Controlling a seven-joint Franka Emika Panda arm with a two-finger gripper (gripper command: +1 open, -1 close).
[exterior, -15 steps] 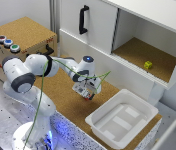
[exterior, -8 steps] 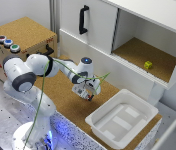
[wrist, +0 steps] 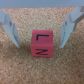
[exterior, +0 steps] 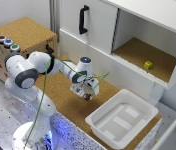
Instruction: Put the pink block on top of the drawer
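Note:
The pink block (wrist: 41, 44) is a small reddish-pink cube with black letters, lying on the cork floor. In the wrist view it sits between my two open fingers (wrist: 11, 30), not touched by either. My gripper (exterior: 86, 93) hangs low over the cork floor in the exterior view, and the block is hidden under it there. The drawer (exterior: 19, 42) is the light-wood box with a cork top, black handle and three coloured buttons, at the exterior view's left, well away from my gripper.
A white plastic tub (exterior: 122, 118) stands at the exterior view's right of my gripper. A tall white cabinet (exterior: 93, 30) with a black handle is behind. A yellow-green cube (exterior: 148, 65) lies in its open compartment.
The gripper has stayed over the same spot on the cork floor; it looks slightly lower, with little other movement.

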